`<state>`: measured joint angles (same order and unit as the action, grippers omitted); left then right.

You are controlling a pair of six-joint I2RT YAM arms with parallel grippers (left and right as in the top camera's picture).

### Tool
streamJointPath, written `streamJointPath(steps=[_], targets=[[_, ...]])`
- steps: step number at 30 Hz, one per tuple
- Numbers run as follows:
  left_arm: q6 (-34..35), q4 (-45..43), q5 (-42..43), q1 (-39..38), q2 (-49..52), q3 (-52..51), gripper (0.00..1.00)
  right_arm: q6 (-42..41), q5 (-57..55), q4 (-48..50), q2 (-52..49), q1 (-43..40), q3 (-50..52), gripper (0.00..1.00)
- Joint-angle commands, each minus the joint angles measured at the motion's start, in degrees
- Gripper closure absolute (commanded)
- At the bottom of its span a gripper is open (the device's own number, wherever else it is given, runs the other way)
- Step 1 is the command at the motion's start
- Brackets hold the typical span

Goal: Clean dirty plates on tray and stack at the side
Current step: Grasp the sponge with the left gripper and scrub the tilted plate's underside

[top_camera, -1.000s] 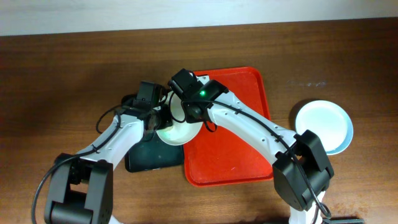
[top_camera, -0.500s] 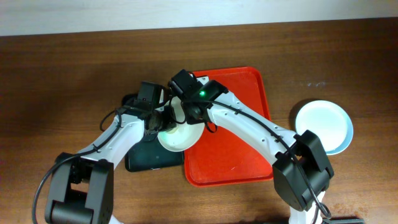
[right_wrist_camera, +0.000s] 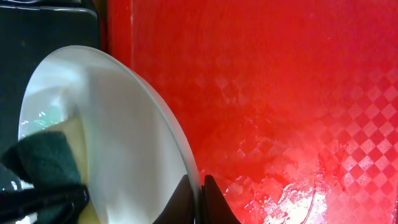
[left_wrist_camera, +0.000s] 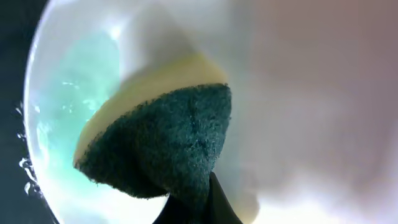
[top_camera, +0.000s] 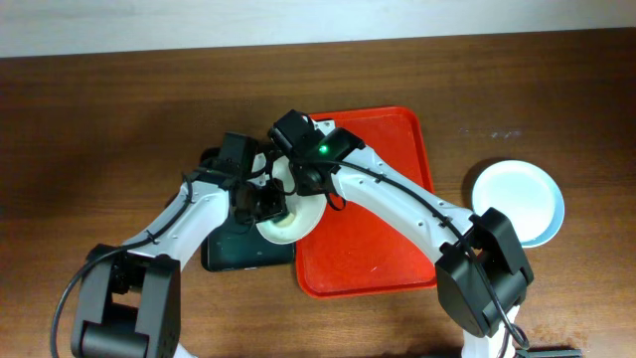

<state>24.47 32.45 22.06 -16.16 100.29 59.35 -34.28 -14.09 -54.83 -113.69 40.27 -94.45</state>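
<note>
Over the past second the left tool point(top_camera: 265, 205) had slid further across the face of the white plate point(top_camera: 296, 221), and the plate itself had shifted slightly toward the near edge of the red tray point(top_camera: 383, 214).

From overhead, both arms met at the tray's left rim. The plate hung there, straddling the boundary between the red tray and the smaller black tray point(top_camera: 234, 254) beside it. The right tool point(top_camera: 296, 181) was pinched tight on the plate's far rim. The left tool was clamped on a sponge point(top_camera: 270, 209), which that view showed only as a dark patch. Well apart on the right, the other pale plates point(top_camera: 517, 202) lay on the bare bench point(top_camera: 99, 119), apparently one on top of another, though the overhead view left that uncertain.

The left wrist camera supplied what the overhead could not. It showed the sponge point(left_wrist_camera: 161, 143) with its dark green scouring side facing the lens and its yellow foam pressed against the plate's inner face point(left_wrist_camera: 298, 93). A wet teal smear point(left_wrist_camera: 65, 112) spread across the plate's left half.

The right wrist camera showed the plate point(right_wrist_camera: 124, 137) tilted, almost edge-on, above the tray's wet, checkered floor point(right_wrist_camera: 280, 93). The right tool's fingertips point(right_wrist_camera: 198, 194) gripped the thin rim. The sponge point(right_wrist_camera: 43, 163) sat at the plate's lower left, and the black tray point(right_wrist_camera: 50, 31) filled the upper left corner.
</note>
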Motion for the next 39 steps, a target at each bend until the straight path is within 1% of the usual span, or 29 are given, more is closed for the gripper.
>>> streamJointPath(steps=[1,3,7,8,10,11,14,17,19,25,28,32,34,37,39], targets=[[-0.9,3.0,1.2,-1.7,0.7,-0.1,1.00,-2.7,-0.1,1.8,-0.4,-0.2,-1.0,0.96],[-0.9,3.3,0.8,-2.6,0.7,-0.1,1.00,-2.7,-0.1,1.9,-0.4,-0.2,-1.0,0.96],[-0.9,3.5,4.7,-5.8,0.7,-0.1,1.00,-2.7,-0.1,1.9,-0.4,-0.2,-1.0,0.96],[-0.9,3.5,2.9,-6.8,0.7,-0.1,1.00,-2.7,-0.1,1.9,-0.4,-0.2,-1.0,0.96],[-0.4,4.3,-4.9,-8.0,0.7,-0.1,1.00,-2.7,-0.1,1.9,-0.4,-0.2,-1.0,0.96],[0.5,4.9,-9.4,-8.3,0.7,-0.2,1.00,-2.7,-0.1,1.9,-0.4,-0.2,-1.0,0.96],[3.2,5.8,-17.6,-8.4,0.7,-0.8,1.00,-2.7,-0.1,1.8,-0.4,-0.2,-1.0,0.96],[3.4,5.8,-20.9,-8.4,0.7,-1.4,1.00,-2.7,-0.1,1.7,-0.4,-0.2,-1.0,0.96],[4.8,6.0,-21.9,-8.4,0.7,-1.9,1.00,-2.7,-0.1,1.7,-0.4,-0.2,-1.0,0.96],[6.0,6.1,-22.3,-7.5,0.5,-2.1,1.00,-2.7,-0.1,1.6,-0.4,-0.2,-1.0,0.96],[6.1,6.3,-22.3,-5.2,-0.6,-2.1,1.00,-2.7,-0.1,1.2,-0.4,-0.2,-1.0,0.96],[6.8,6.2,-21.6,-1.1,-5.4,-2.1,1.00,-2.7,-0.1,0.9,-0.4,-0.2,-1.0,0.96],[6.7,6.3,-18.6,0.7,-8.9,-2.1,1.00,-2.6,-0.1,0.7,-0.4,-0.2,-1.0,0.96],[3.2,6.3,-12.1,1.9,-13.0,-2.1,1.00,-2.3,-0.1,0.1,-0.4,-0.2,-1.0,0.96],[1.4,7.1,-10.9,2.3,-14.7,-2.1,1.00,-0.3,-0.1,0.0,-0.3,-0.2,-1.0,0.96]])
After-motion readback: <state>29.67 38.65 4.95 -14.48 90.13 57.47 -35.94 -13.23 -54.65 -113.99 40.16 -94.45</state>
